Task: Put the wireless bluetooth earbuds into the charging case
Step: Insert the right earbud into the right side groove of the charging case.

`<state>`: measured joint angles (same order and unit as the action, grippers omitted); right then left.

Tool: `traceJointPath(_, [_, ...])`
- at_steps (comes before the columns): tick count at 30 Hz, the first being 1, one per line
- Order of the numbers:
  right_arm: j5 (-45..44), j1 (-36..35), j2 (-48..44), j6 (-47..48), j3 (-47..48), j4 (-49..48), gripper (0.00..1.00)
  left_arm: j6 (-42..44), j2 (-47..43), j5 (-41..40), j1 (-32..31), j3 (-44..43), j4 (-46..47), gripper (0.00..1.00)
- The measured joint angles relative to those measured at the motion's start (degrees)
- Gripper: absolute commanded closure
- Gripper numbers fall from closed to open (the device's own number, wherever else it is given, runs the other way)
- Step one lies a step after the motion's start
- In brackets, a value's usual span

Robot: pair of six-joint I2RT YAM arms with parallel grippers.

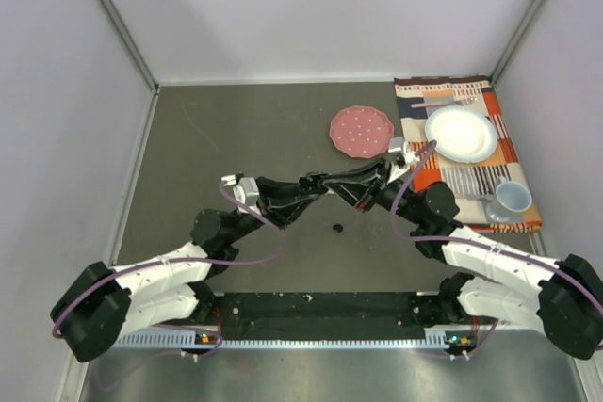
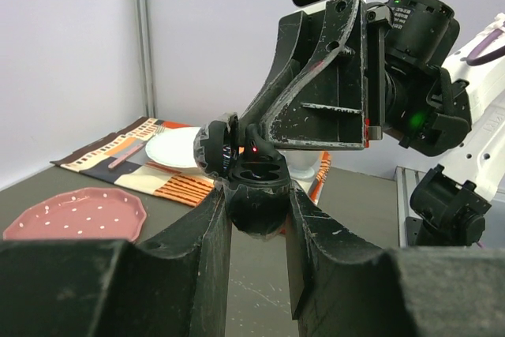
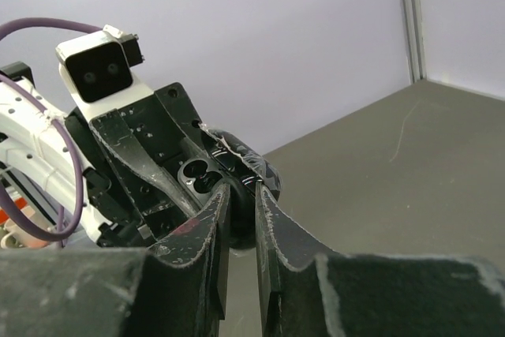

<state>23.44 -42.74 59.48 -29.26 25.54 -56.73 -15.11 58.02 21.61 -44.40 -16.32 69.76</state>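
Matte grey worktop (image 1: 236,138); toward its far edge lies a scalloped pink disc (image 1: 361,131) with pale dots. Above the middle, the left jaws clamp the rounded, glossy black charging case (image 2: 254,204), the right jaws pinching an earbud at the open case. One tiny black earbud (image 1: 336,228) lies mid-worktop, outside it.

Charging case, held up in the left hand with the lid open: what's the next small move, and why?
Probably seat the earbud held by the right hand in its well in the case, then let go. The left hand clamps the charging case, both wells look empty, and the right hand seems to pinch an earbud.
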Motion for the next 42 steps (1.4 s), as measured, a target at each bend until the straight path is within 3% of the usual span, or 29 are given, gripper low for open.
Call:
traceJointPath(11, [-0.94,-0.37,-3.17,2.71,0.00,4.96,0.96,0.00,0.00,0.02,-0.20,0.09,-0.07,1.00])
traceJointPath(17, [-0.81,-0.37,-3.28,3.50,0.00,6.10,0.86,0.00,0.00,-0.02,-0.22,0.09,-0.31,1.00])
traceJointPath(25, [-0.39,-0.37,-4.22,4.57,0.04,9.14,0.83,0.00,0.00,0.00,-0.22,0.57,-0.57,1.00])
traceJointPath(42, [0.70,-0.37,-5.01,6.36,4.13,18.53,0.63,0.09,-0.15,-1.27,0.00,0.59,0.37,1.00])
